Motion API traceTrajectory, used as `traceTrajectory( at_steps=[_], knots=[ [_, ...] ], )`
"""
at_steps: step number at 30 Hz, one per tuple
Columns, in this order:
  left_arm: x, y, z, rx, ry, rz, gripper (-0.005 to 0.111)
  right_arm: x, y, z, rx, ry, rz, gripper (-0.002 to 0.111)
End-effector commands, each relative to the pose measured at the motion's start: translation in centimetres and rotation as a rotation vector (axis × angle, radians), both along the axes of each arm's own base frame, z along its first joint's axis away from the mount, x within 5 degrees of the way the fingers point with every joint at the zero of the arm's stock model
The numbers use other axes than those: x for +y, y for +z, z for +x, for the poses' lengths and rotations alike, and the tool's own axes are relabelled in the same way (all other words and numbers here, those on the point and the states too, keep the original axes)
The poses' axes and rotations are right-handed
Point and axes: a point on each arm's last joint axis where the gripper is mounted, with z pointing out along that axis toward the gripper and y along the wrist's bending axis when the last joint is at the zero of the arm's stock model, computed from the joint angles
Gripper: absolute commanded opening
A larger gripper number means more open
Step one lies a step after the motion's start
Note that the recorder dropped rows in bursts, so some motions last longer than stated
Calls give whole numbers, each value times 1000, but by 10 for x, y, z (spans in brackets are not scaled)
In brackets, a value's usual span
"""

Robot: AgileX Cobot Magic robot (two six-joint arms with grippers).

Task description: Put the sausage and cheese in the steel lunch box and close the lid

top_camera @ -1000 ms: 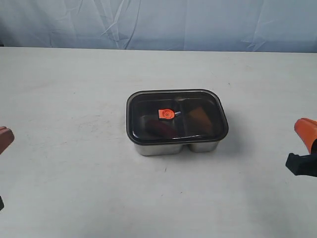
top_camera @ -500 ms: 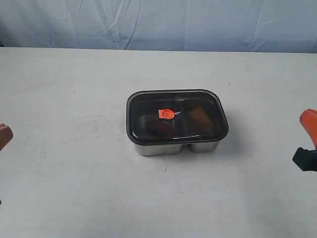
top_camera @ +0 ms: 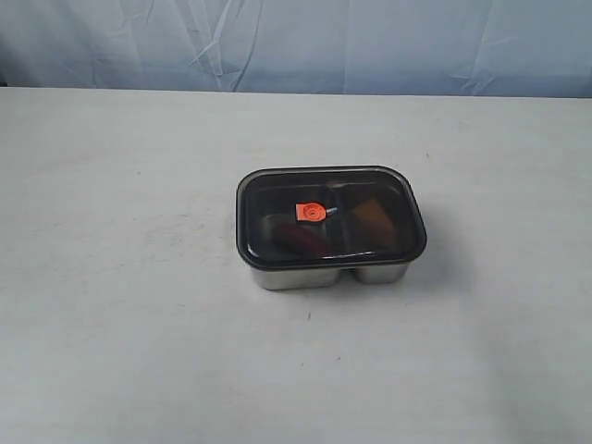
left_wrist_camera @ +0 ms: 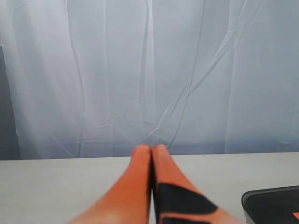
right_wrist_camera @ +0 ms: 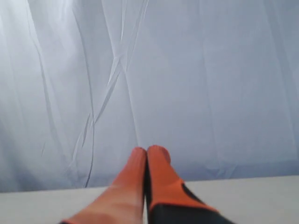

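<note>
at the middle of the table [top_camera: 120, 277] you have the steel lunch box [top_camera: 324, 275] with the lid [top_camera: 277, 199] seated on it. through the lid, sausage [top_camera: 294, 236] in the left compartment, cheese [top_camera: 373, 215] in the right. your left gripper [left_wrist_camera: 151, 150] and right gripper [right_wrist_camera: 146, 151] are both pinched closed, empty, apart from the box.

Exterior camera: raised, tilted down across the white matte table [top_camera: 111, 351] toward the wrinkled pale-blue cloth backdrop [top_camera: 370, 46], middle distance. Wrist cameras: low, near level, each sighting past its orange gripper, left gripper [left_wrist_camera: 150, 148] and right gripper [right_wrist_camera: 146, 150], at that backdrop. Exterior and left wrist views share the dark smoky translucent plastic lid [top_camera: 329, 213] [left_wrist_camera: 273, 207].
</note>
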Motion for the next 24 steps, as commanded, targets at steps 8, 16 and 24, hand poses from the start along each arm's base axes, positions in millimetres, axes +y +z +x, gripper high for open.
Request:
traceTrajectory(
  at_steps=[8,16,24],
  knots=[
    [0,-13,2,21,4,-5,0,-6,-8,-9,4,-47,33,-1],
    [0,-21,4,51,5,0,0,-6,-8,-9,2,-47,33,-1],
    [0,-21,4,51,5,0,0,-6,-8,-9,2,-47,33,-1]
  ],
)
